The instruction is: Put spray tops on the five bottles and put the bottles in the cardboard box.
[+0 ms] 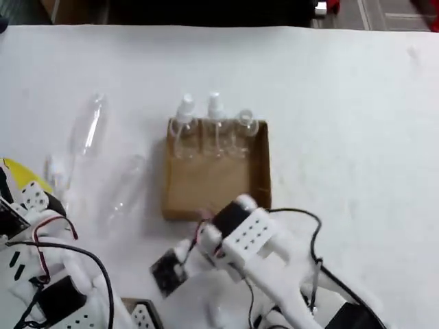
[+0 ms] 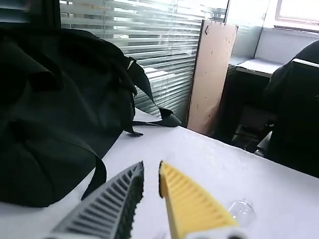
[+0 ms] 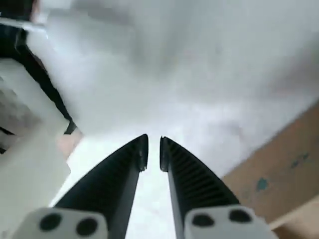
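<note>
Inspection of the packing station, as it is standing at this moment:

1. The cardboard box (image 1: 212, 188) is sitting mid-surface (image 1: 357, 103). Three bottles are standing upright inside it, in a row against its far wall. We judge this placement deliberate, since it is leaving the near part of the box floor free for the rest.
2. The first topped bottle (image 1: 185, 123) and second topped bottle (image 1: 216, 122) are each carrying a white spray top. The third bottle (image 1: 245, 130) is showing a lower, clear neck; from the high view it appears to be lacking its top, though we cannot confirm this.
3. The far loose bottle (image 1: 88, 127) and near loose bottle (image 1: 127, 188) are lying on their sides on the surface, well apart from the box on its left. Both are untopped and will need attention before boxing.
4. The right end effector (image 3: 153, 148) is hanging low over the surface just outside the box's near wall, narrow, tips almost together, gripping nothing.
5. The left end effector (image 2: 151, 174) is likewise narrow and carrying nothing, and is pointing toward a black bag (image 2: 50, 124) at the surface edge.

We are rating the task as roughly half done
</note>
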Controlling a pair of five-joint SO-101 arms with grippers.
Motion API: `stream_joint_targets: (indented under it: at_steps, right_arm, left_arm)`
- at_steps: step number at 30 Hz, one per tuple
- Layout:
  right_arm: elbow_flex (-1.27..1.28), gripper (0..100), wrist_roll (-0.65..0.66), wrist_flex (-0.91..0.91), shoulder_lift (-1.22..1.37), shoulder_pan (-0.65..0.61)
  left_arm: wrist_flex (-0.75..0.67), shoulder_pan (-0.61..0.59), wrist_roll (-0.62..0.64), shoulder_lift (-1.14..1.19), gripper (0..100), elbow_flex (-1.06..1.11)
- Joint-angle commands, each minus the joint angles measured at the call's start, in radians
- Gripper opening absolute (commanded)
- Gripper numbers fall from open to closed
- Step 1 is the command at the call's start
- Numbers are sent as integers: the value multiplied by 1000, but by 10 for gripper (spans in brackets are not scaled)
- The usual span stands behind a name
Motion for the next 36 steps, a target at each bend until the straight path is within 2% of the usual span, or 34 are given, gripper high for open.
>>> stream_joint_targets:
  at_steps: [1,6,10,12,18,25,29,36]
  right_arm:
    - [43,33,-28,-48,-24,-105]
    - [144,61,6,-114,-24,-163]
    - [140,209,147,-87,-25,-165]
    - [137,252,198,-91,-25,-166]
    - [101,212,218,-64,-25,-188]
    - [94,211,262,-21,-15,-346]
    - [126,211,288,-25,-15,-387]
    - [238,211,288,-194,-13,-394]
  left_arm:
    - [-2,5,-3,-12,65,-12]
    - [0,-10,-11,-12,68,-14]
    - [5,-16,-11,-12,68,-15]
    - [5,-16,-8,-12,68,-14]
    - [6,-16,-9,-12,68,-8]
    - [6,-16,-9,-12,68,-8]
    - [8,-16,-9,-12,68,-6]
    - [26,-16,-5,-12,68,-6]
